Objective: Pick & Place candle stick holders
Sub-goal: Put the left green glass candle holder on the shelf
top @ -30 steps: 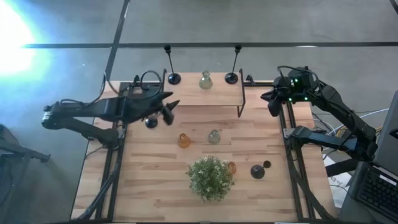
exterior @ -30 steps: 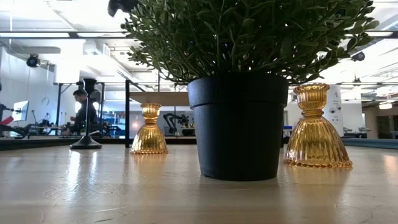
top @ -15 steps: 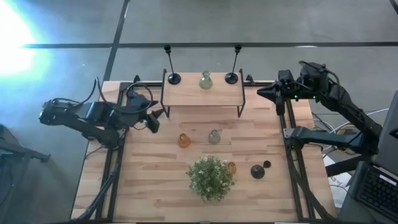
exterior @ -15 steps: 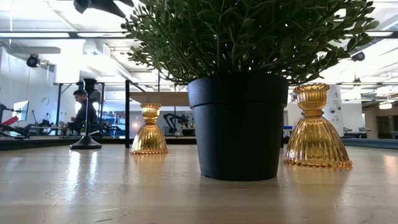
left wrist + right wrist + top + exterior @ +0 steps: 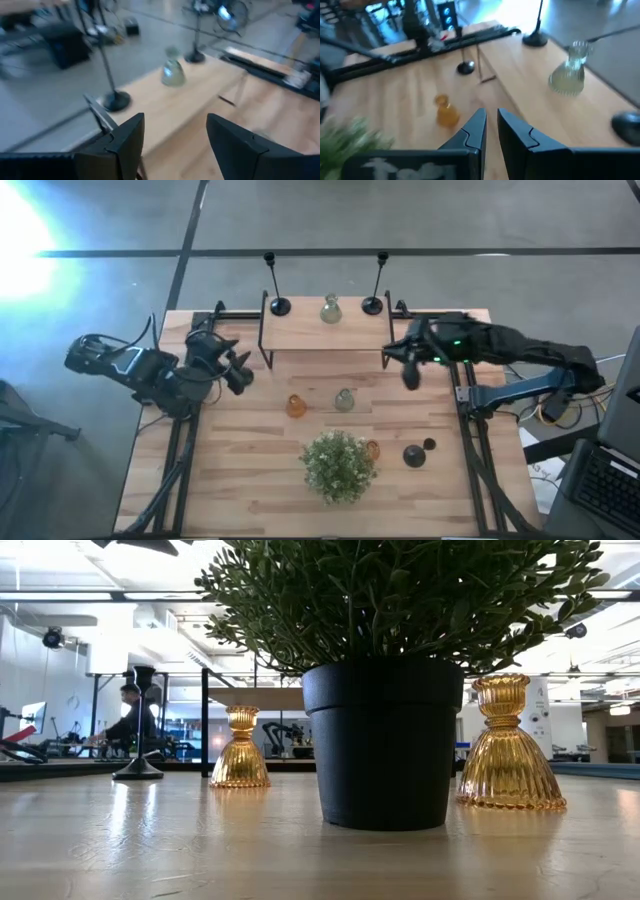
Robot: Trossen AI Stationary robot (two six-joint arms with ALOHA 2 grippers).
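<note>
The left gripper (image 5: 238, 368) hangs wide-fingered and empty at the table's left edge. The right gripper (image 5: 408, 368) (fingers narrow, empty) hovers beside the raised wooden shelf (image 5: 300, 332), where a pale green glass candle holder (image 5: 330, 310) stands between two tall black holders (image 5: 277, 285).
</note>
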